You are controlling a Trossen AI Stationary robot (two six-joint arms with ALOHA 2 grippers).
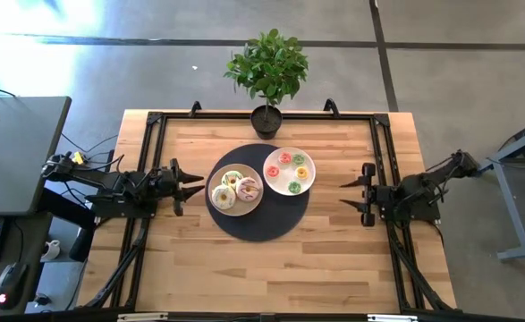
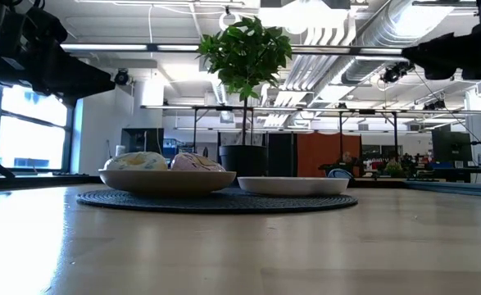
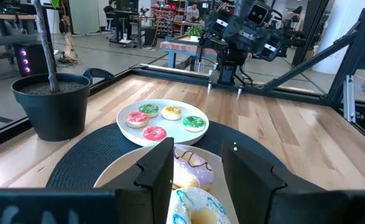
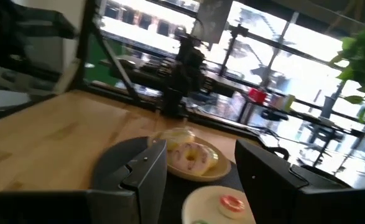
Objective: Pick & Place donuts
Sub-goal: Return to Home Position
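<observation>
Wide wooden desk (image 1: pixel 244 277) fills the high view, and at its middle lies a round dark mat (image 1: pixel 262 228), with a potted plant (image 1: pixel 267 67) at the desk's far edge behind it. Left hand (image 1: pixel 199 185) is parked right at the mat's left edge, fingers only partly open, nothing between them, and just ahead of its tips sits the left plate (image 1: pixel 214 182). Right hand (image 1: pixel 344 194) waits off the mat on the other side, fingers likewise partly open and empty, with a strip of bare wood and mat between it and the right plate (image 1: pixel 287 173). Both plates rest on the mat, rims very close; touching or not, I cannot tell. On the left plate three large ones sit packed together: green-iced donut (image 1: pixel 232 178) on the far side, cream donut (image 1: pixel 223 198) nearest the left hand, pink-and-white donut (image 1: pixel 249 188) toward the right plate. On the right plate, five tiny donuts (image 1: pixel 299 160) in a loose ring, two pink, two green, one yellow, apart from both hands. Now the hidden bits: from the left wrist, that hand's own dark fingers cover parts of the large donuts. In the low view only two iced domes rise above the left plate's rim, the tiny donuts are lost behind the right plate's rim, and the arms are just dark shapes in the upper corners. From the right wrist, one pink tiny donut shows and the rest are cut off at the frame's edge.
</observation>
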